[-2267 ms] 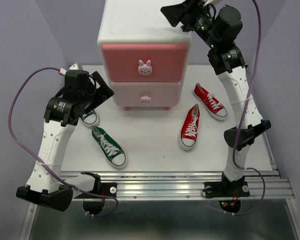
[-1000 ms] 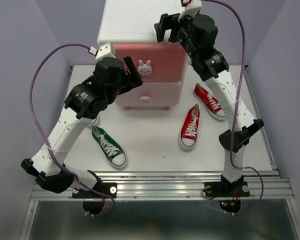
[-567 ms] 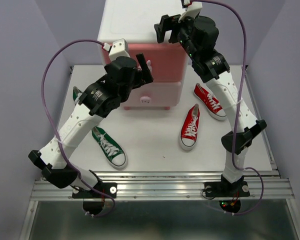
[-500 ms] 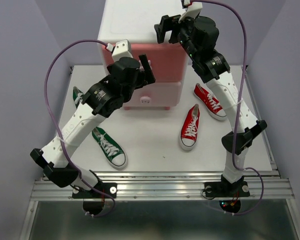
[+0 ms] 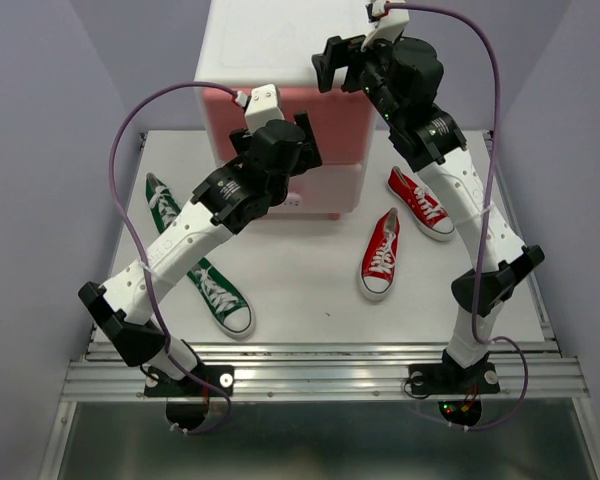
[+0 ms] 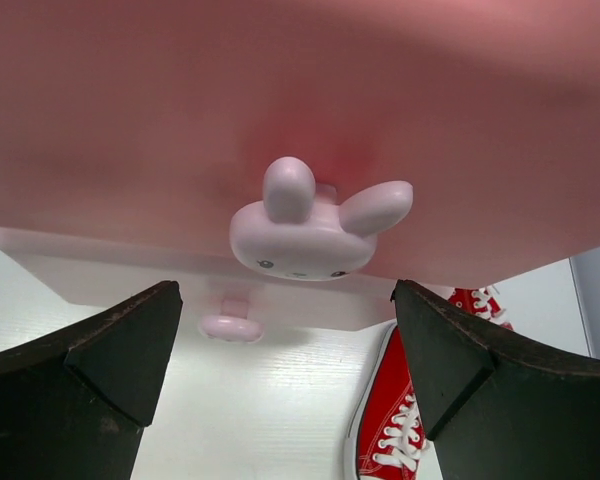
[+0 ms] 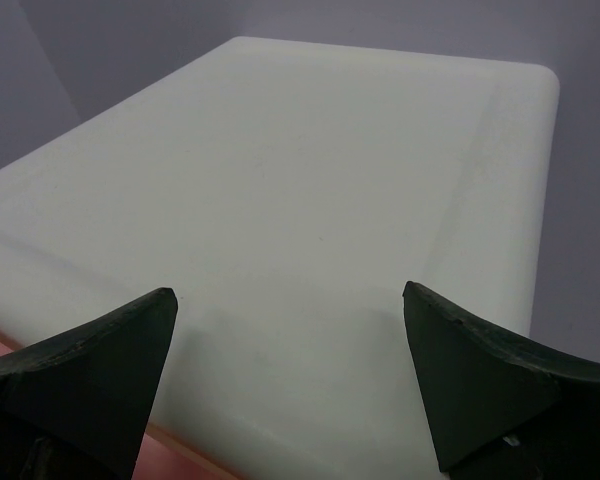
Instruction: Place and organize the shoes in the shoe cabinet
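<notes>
Four shoes (image 5: 160, 203) lie loose on the table (image 5: 300, 300); the shoe cabinet (image 5: 260, 45) stands at the back.
Green pair (image 5: 218, 295) at left; left gripper (image 6: 285, 290) gapes either side of the upper bunny knob (image 6: 310, 225), not touching; right gripper (image 7: 290, 300) hangs released above the cabinet top; red pair (image 5: 381, 255) at right.

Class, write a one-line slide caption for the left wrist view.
Open left gripper faces the bunny knob on the upper drawer; a red shoe lies below.
</notes>
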Tool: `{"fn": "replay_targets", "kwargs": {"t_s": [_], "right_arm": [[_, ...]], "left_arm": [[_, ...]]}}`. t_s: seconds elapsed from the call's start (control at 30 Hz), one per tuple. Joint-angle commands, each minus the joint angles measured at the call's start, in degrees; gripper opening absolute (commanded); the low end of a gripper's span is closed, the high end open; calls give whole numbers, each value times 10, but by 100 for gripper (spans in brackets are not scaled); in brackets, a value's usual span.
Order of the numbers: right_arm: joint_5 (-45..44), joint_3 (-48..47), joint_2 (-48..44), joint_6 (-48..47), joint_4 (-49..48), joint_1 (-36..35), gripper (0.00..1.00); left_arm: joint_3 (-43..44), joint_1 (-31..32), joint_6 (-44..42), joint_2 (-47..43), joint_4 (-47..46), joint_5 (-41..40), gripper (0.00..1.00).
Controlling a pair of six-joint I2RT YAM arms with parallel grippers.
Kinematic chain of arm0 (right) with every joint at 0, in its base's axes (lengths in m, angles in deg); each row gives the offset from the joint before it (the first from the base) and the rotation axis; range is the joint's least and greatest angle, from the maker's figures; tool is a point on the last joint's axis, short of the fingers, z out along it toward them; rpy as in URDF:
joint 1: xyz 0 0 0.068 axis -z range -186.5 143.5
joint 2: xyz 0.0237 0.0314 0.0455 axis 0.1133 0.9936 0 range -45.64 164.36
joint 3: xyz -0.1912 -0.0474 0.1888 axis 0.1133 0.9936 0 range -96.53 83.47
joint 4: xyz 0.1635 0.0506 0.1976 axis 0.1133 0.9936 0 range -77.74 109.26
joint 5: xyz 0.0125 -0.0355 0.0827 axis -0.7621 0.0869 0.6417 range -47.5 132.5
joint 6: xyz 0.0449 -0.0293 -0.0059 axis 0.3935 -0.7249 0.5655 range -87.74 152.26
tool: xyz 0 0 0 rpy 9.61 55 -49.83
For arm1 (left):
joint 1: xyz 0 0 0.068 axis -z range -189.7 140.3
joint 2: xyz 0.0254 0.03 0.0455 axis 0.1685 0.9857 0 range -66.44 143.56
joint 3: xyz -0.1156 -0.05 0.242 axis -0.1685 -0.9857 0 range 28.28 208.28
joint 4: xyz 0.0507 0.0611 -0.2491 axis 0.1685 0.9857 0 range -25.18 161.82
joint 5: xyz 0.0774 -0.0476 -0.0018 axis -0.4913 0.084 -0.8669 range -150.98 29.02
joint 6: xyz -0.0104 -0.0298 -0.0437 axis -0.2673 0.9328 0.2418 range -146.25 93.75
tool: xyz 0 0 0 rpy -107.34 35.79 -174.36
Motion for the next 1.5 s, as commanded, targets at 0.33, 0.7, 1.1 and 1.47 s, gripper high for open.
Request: {"fn": "replay_targets", "kwargs": {"t_s": [0.33, 0.7, 1.1, 1.47], "right_arm": [[13, 55, 1, 17, 107, -6, 100], [9, 71, 1, 26, 106, -6, 100], [-4, 85, -4, 36, 106, -6, 100], [0, 88, 5, 67, 106, -6, 100]], "left_arm": [[-20, -43, -27, 11, -111, 10, 99], [-1, -51, -49, 29, -122, 23, 72], [-57, -47, -42, -28, -86, 80, 21], [-122, 33, 54, -157, 66, 137, 20]]}}
